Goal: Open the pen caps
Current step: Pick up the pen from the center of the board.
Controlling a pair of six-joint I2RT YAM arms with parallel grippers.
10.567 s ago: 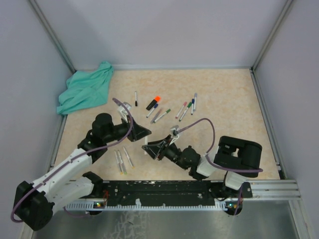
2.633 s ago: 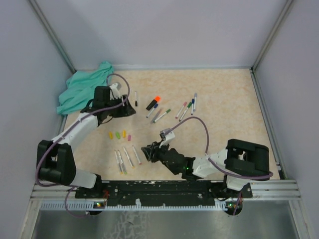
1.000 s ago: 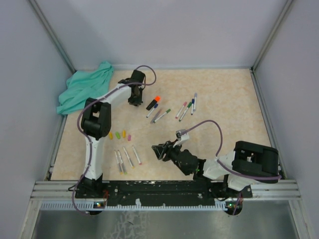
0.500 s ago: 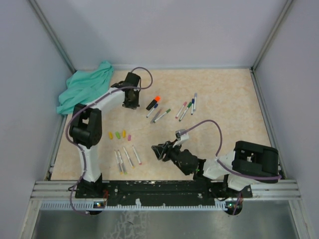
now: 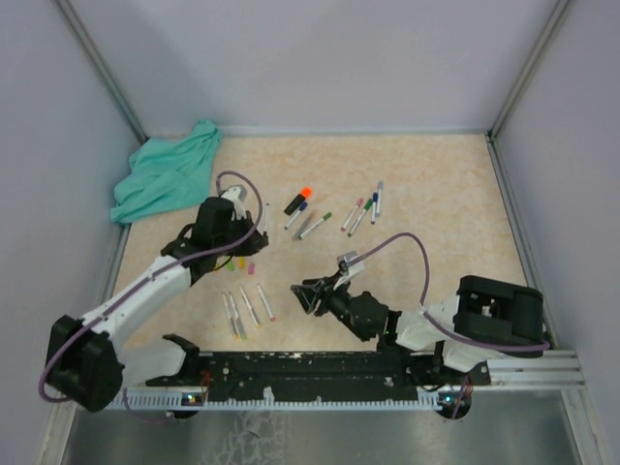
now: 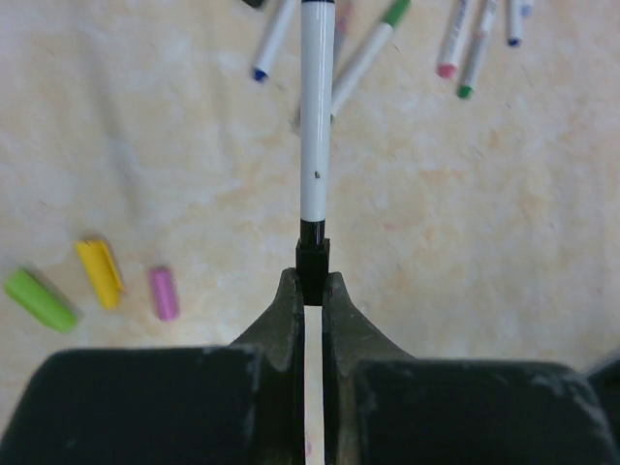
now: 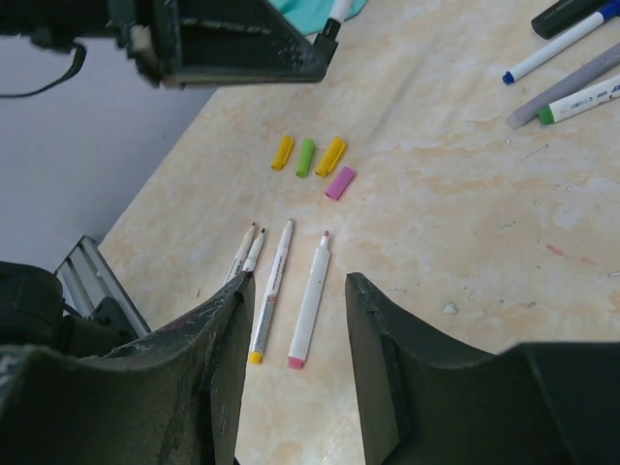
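While your left gripper is clamping a pen by its black cap, your right gripper is hovering lower centre, jaws apart, likely to pull.

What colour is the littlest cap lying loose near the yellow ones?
It's a pink cap, clearest in the left wrist view, beside a yellow cap.

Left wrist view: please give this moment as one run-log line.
left pincer shut on thin white plastic pen, black end | right pincer open, empty | four small coloured plastic caps loose
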